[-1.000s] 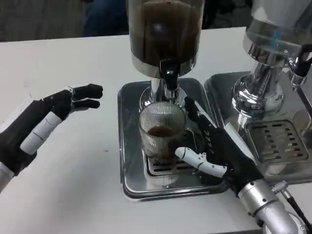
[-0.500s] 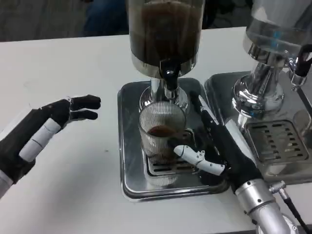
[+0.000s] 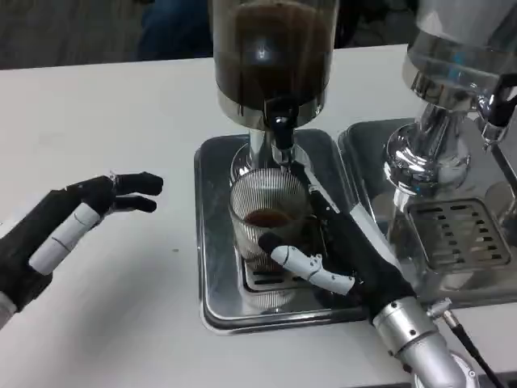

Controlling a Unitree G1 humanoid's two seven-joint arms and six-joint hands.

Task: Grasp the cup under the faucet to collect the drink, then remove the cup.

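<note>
The right robot hand (image 3: 339, 255) has slid leftward, its fingers now open around the ribbed clear glass cup (image 3: 268, 220) under the black faucet (image 3: 281, 129). The left robot hand (image 3: 69, 222) hovers spread over the table (image 3: 113, 113).

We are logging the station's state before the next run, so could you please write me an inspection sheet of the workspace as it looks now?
Surface: white table, bare on the robot's left side.
Job's things: ribbed clear glass cup with a little brown drink stands on the steel drip tray, under the black faucet of the dispenser with the dark-filled tank.
Clutter: second chrome dispenser with its own grated tray, to the right.
Hands: right hand is open around the cup, thumb across its front; left hand is over the table, holding nothing.
Cables: thin black cable by the right forearm.
Surroundings: dark background beyond the table's far edge, details unclear.
</note>
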